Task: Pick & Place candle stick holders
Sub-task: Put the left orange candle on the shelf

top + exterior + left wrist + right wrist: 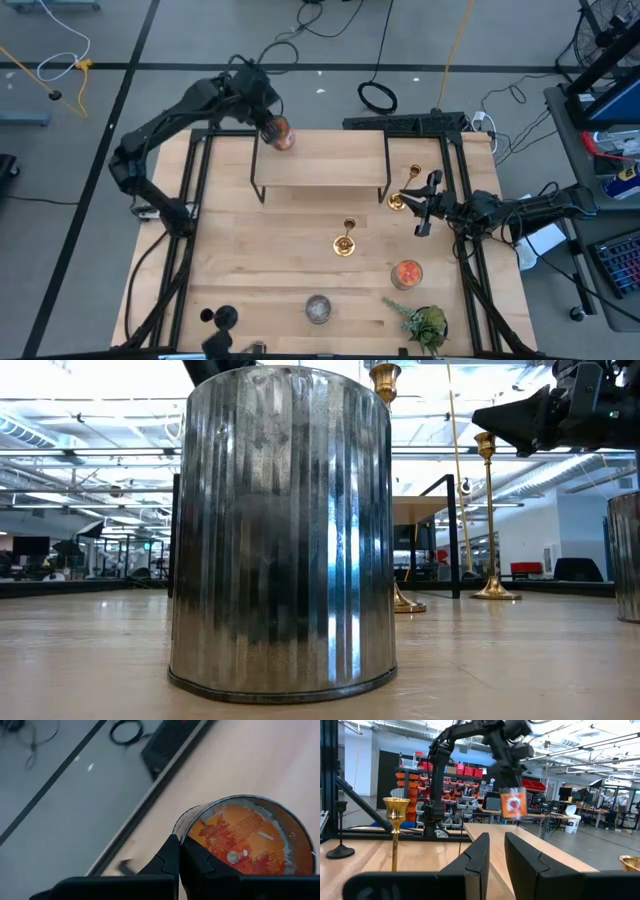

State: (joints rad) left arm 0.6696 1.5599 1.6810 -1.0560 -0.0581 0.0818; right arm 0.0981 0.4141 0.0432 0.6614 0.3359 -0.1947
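orange glass jar (281,134) gripped in left fingers (167,857); right fingers (477,852) slightly parted, empty.

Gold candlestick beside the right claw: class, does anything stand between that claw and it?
Nothing visible does. In the high view the right claw sits right beside that gold candlestick, only bare table between them. The left claw holds an orange jar far off, above the riser.
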